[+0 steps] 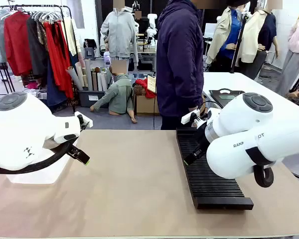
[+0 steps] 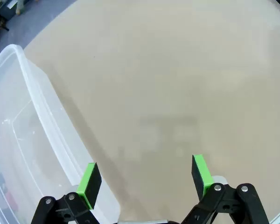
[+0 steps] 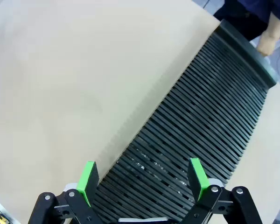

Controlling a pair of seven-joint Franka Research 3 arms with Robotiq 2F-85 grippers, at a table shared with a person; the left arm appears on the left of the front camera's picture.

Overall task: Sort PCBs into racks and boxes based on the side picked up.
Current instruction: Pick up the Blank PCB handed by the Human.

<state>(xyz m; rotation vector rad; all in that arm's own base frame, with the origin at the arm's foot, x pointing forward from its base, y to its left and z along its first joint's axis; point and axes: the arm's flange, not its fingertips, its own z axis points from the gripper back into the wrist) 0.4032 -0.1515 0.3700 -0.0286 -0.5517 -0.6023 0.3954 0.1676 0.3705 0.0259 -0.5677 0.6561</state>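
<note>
No PCBs are in view. The long black slotted rack (image 1: 209, 174) lies on the right half of the table, and my right gripper (image 1: 189, 160) hovers over its left edge. In the right wrist view the right gripper (image 3: 142, 179) is open and empty above the rack's (image 3: 200, 116) near slots. The clear plastic box (image 1: 37, 175) stands at the left under my left arm. My left gripper (image 1: 84, 159) hangs just to its right. Seen from the left wrist, the left gripper (image 2: 144, 179) is open and empty over bare table beside the box's rim (image 2: 42, 93).
A person in a dark jacket (image 1: 179, 64) stands at the far edge behind the rack, with a hand (image 3: 270, 37) near the rack's far end. A dark shallow tray (image 1: 226, 95) rests on a white table behind. The tan tabletop (image 1: 134, 184) stretches between box and rack.
</note>
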